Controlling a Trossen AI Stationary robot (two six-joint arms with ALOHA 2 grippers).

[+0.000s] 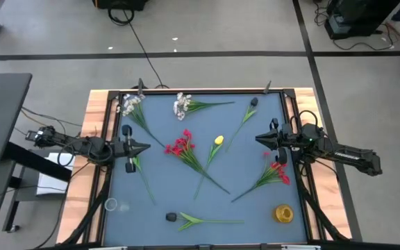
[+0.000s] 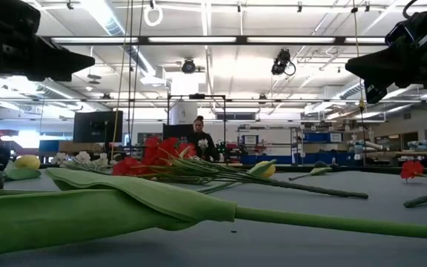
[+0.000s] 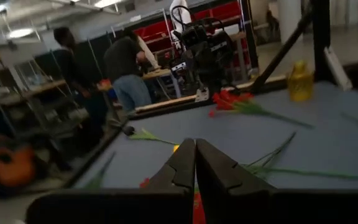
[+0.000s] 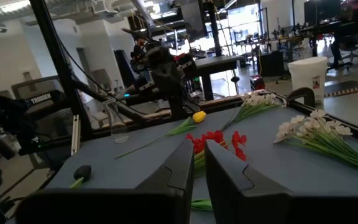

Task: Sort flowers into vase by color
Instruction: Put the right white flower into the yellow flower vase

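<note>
Flowers lie flat and scattered on the blue-grey table (image 1: 158,187). There are two white sprays (image 1: 130,104) (image 1: 182,104), two red clusters (image 1: 179,144) (image 1: 280,170), two yellow tulips (image 1: 218,140) and two dark buds (image 1: 253,102) (image 1: 171,217). A yellow vase (image 1: 283,213) stands at the near right. A clear glass vase (image 1: 111,204) stands at the near left. My left gripper (image 1: 144,147) hovers shut over the table's left side and points level toward the middle. My right gripper (image 1: 259,139) hovers slightly open over the right side, facing it. Neither holds anything.
A wooden frame (image 1: 96,125) borders the table, with dark rig posts (image 1: 139,87) at the far corners. People (image 3: 126,62) stand in the room beyond the table. A long green stem (image 2: 199,211) lies right before the low camera.
</note>
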